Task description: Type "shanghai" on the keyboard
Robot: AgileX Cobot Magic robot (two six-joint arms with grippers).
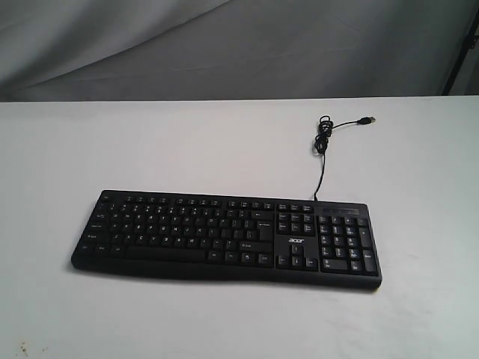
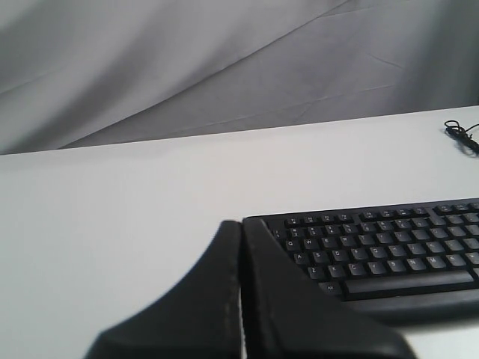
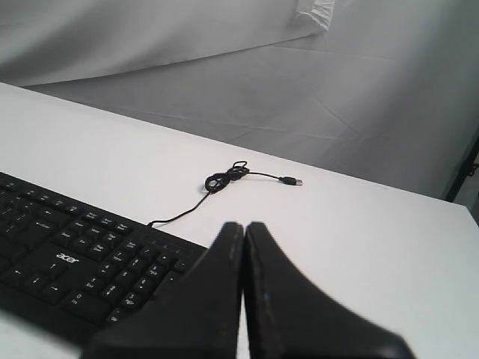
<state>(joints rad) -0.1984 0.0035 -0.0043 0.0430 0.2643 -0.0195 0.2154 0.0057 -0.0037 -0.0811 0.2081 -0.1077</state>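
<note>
Now left fingers [image 2: 202,299] and right fingers [image 3: 202,299] press closed; bare table [image 1: 224,149] surrounds the keyboard [image 1: 187,232].

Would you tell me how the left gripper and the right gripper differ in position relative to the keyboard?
The left gripper sits by the letter-key end of the keyboard; the right gripper sits by its number-pad end. The left gripper's view catches only a far bit of the cable; the right gripper's view shows its coil and plug. Both are black, shut, and off the keys.
</note>
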